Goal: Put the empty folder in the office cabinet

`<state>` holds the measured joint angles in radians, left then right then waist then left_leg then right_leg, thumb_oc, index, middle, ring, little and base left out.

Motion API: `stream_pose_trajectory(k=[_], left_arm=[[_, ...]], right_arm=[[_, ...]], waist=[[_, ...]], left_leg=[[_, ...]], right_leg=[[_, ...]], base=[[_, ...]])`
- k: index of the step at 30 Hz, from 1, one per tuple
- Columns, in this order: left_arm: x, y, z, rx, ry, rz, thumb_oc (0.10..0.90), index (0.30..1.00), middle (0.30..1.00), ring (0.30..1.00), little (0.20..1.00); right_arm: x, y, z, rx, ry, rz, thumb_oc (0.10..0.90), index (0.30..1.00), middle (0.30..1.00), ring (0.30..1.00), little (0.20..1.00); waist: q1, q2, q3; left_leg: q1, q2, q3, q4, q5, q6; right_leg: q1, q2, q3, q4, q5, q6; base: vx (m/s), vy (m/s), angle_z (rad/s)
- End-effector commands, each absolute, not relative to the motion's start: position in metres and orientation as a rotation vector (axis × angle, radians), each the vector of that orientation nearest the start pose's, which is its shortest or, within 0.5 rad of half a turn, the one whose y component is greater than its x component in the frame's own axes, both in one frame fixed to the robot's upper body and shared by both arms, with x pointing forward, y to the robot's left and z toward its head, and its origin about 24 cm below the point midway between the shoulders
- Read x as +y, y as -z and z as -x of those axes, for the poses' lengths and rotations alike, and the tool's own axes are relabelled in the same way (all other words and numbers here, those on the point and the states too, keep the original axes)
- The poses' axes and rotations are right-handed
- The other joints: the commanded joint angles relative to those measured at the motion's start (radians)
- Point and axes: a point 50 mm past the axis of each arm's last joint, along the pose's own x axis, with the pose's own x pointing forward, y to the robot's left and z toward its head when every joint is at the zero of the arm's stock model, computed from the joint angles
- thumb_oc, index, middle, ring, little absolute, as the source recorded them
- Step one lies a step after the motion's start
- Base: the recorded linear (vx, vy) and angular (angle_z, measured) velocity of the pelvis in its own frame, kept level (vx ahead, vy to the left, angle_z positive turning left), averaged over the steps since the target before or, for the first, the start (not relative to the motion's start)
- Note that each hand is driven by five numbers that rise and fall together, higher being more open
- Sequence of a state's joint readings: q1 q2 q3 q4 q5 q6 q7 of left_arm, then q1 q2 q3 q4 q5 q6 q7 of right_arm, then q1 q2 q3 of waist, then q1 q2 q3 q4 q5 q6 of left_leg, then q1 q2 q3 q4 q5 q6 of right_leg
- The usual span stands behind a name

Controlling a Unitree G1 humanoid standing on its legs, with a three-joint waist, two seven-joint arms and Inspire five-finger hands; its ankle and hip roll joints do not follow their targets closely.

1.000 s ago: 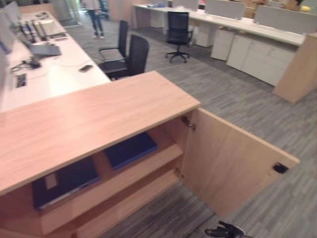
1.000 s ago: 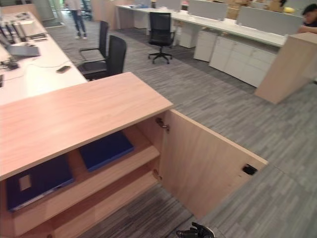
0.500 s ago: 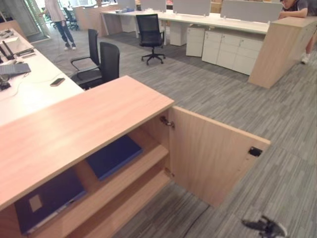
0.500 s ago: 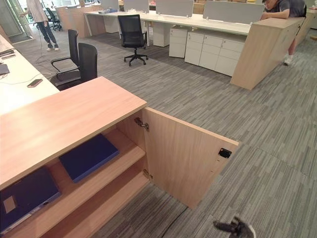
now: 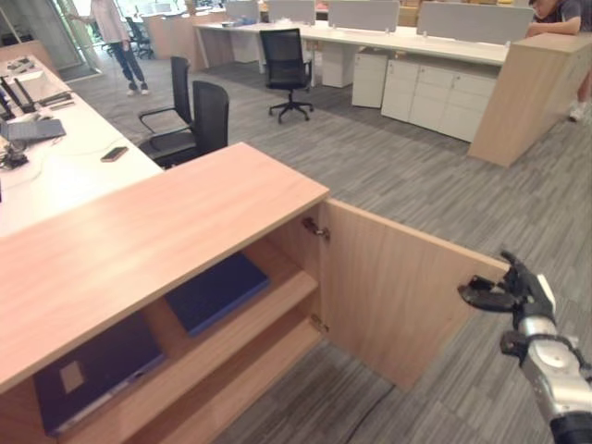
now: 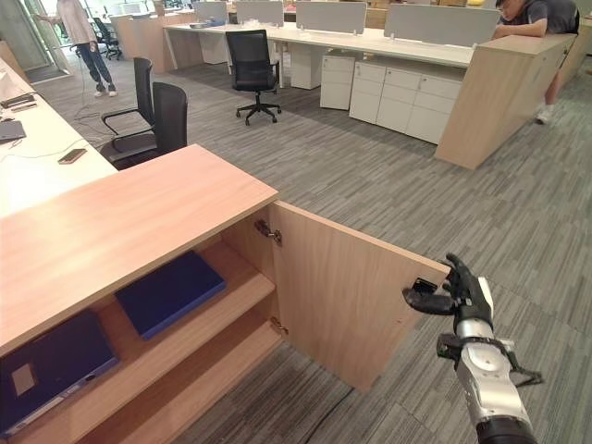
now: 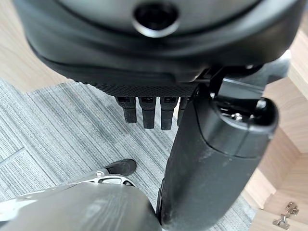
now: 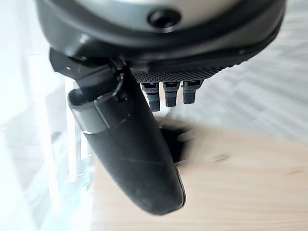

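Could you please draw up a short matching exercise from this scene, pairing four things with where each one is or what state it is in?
Things:
1. blue folder
2. cabinet door
3. right hand
4. phone

Places or states:
A. swung wide open
B. at the door's free edge
C. on the white desk
D. flat on the upper shelf

Pairs: 1-D, 2-A, 3-B, 4-C

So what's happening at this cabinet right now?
The robot's right hand is raised at the free edge of the light wooden cabinet's open door, by its black latch, fingers relaxed. Two dark blue folders lie flat on the upper shelf. The left hand hangs over the grey carpet, holding nothing.
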<state>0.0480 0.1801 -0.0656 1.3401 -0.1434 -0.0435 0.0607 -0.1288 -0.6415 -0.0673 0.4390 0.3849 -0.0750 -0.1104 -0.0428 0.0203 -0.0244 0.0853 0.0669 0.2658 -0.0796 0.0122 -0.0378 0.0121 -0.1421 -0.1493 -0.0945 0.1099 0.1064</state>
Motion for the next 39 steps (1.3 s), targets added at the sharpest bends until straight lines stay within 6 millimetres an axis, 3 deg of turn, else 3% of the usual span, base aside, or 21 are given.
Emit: stream_pose_trajectory(k=[1, 5, 7, 8, 13, 18, 20, 23, 25, 33, 39], left_arm=[[0.243, 0.169, -0.040, 1.381, -0.253, -0.193, 0.800, 0.900, 0.900, 0.900, 0.900], [0.244, 0.169, -0.034, 1.399, -0.246, -0.179, 0.800, 0.900, 0.900, 0.900, 0.900], [0.243, 0.170, -0.032, 1.403, -0.243, -0.173, 0.800, 0.900, 0.900, 0.900, 0.900], [0.241, 0.170, -0.028, 1.419, -0.231, -0.162, 0.800, 0.900, 0.900, 0.900, 0.900], [0.240, 0.171, -0.024, 1.430, -0.220, -0.151, 0.800, 0.900, 0.900, 0.900, 0.900], [0.232, 0.173, -0.027, 1.424, -0.163, -0.148, 0.800, 0.900, 0.900, 0.900, 0.900], [0.228, 0.173, -0.032, 1.405, -0.140, -0.152, 0.800, 0.900, 0.900, 0.900, 0.900], [0.226, 0.172, -0.042, 1.367, -0.135, -0.161, 0.800, 0.900, 0.900, 0.900, 0.900], [0.223, 0.172, -0.053, 1.334, -0.125, -0.182, 0.800, 0.900, 0.900, 0.900, 0.900], [0.215, 0.172, -0.061, 1.309, -0.090, -0.223, 0.800, 0.900, 0.900, 0.900, 0.900], [0.213, 0.172, -0.065, 1.296, -0.063, -0.240, 0.800, 0.900, 0.900, 0.900, 0.900]], right_arm=[[-0.326, -0.120, -0.294, -0.173, 0.334, 0.221, 0.800, 0.900, 0.900, 0.900, 0.900], [-0.297, -0.134, -0.305, -0.236, 0.099, 0.078, 0.800, 0.900, 0.900, 0.900, 0.900], [-0.295, -0.135, -0.305, -0.242, 0.073, 0.051, 0.800, 0.900, 0.900, 0.900, 0.900], [-0.277, -0.137, -0.308, -0.265, -0.043, -0.063, 0.800, 0.900, 0.900, 0.900, 0.900], [-0.254, -0.131, -0.309, -0.253, -0.172, -0.156, 0.800, 0.900, 0.900, 0.900, 0.900], [-0.155, -0.083, -0.284, -0.053, -0.597, -0.410, 0.800, 0.900, 0.900, 0.900, 0.900], [-0.114, -0.058, -0.260, 0.091, -0.767, -0.492, 0.800, 0.900, 0.900, 0.900, 0.900], [-0.070, -0.045, -0.227, 0.221, -1.007, -0.545, 0.800, 0.900, 0.900, 0.900, 0.900], [-0.042, -0.026, -0.204, 0.344, -1.059, -0.698, 0.800, 0.900, 0.900, 0.900, 0.900], [-0.011, -0.010, -0.189, 0.472, -1.067, -0.829, 0.800, 0.900, 0.900, 0.900, 0.900], [-0.007, -0.001, -0.180, 0.548, -1.096, -0.860, 0.800, 0.900, 0.900, 0.900, 0.900]], waist=[[0.013, -0.066, -0.037], [0.020, -0.068, -0.041], [0.020, -0.068, -0.042], [0.023, -0.069, -0.044], [0.025, -0.069, -0.045], [0.030, -0.067, -0.043], [0.033, -0.067, -0.040], [0.034, -0.064, -0.033], [0.036, -0.064, -0.026], [0.054, -0.063, -0.019], [0.070, -0.067, -0.016]], left_leg=[[-0.037, -0.026, -0.095, -0.008, -0.038, -0.013], [-0.037, -0.025, -0.094, -0.008, -0.037, -0.016], [-0.037, -0.025, -0.093, -0.008, -0.037, -0.017], [-0.035, -0.024, -0.092, -0.008, -0.038, -0.018], [-0.034, -0.025, -0.091, -0.008, -0.037, -0.019], [-0.034, -0.025, -0.087, -0.008, -0.036, -0.021], [-0.035, -0.025, -0.086, -0.008, -0.035, -0.023], [-0.034, -0.026, -0.087, -0.008, -0.036, -0.024], [-0.035, -0.028, -0.090, -0.008, -0.036, -0.024], [-0.039, -0.036, -0.104, -0.008, -0.036, -0.021], [-0.050, -0.046, -0.126, -0.008, -0.035, -0.018]], right_leg=[[0.015, 0.021, -0.011, 0.007, -0.090, 0.041], [0.015, 0.021, -0.011, 0.007, -0.091, 0.041], [0.014, 0.021, -0.012, 0.007, -0.091, 0.041], [0.015, 0.021, -0.011, 0.007, -0.091, 0.040], [0.017, 0.021, -0.011, 0.007, -0.091, 0.040], [0.014, 0.018, -0.008, 0.007, -0.088, 0.037], [0.013, 0.015, -0.008, 0.007, -0.086, 0.036], [0.011, 0.013, -0.008, 0.007, -0.087, 0.036], [0.013, 0.011, -0.012, 0.007, -0.086, 0.035], [0.018, 0.001, -0.026, 0.007, -0.088, 0.036], [0.020, -0.011, -0.046, 0.007, -0.086, 0.041]], base=[[0.00, 0.000, 0.00], [0.00, 0.000, 0.00], [0.00, 0.005, -0.02], [0.00, 0.000, 0.00], [0.00, 0.007, -0.02], [0.00, 0.019, -0.10], [-0.02, 0.026, -0.17], [-0.01, 0.028, -0.33], [-0.02, 0.032, -0.18], [-0.01, 0.037, 0.13], [-0.01, 0.043, 0.33]])
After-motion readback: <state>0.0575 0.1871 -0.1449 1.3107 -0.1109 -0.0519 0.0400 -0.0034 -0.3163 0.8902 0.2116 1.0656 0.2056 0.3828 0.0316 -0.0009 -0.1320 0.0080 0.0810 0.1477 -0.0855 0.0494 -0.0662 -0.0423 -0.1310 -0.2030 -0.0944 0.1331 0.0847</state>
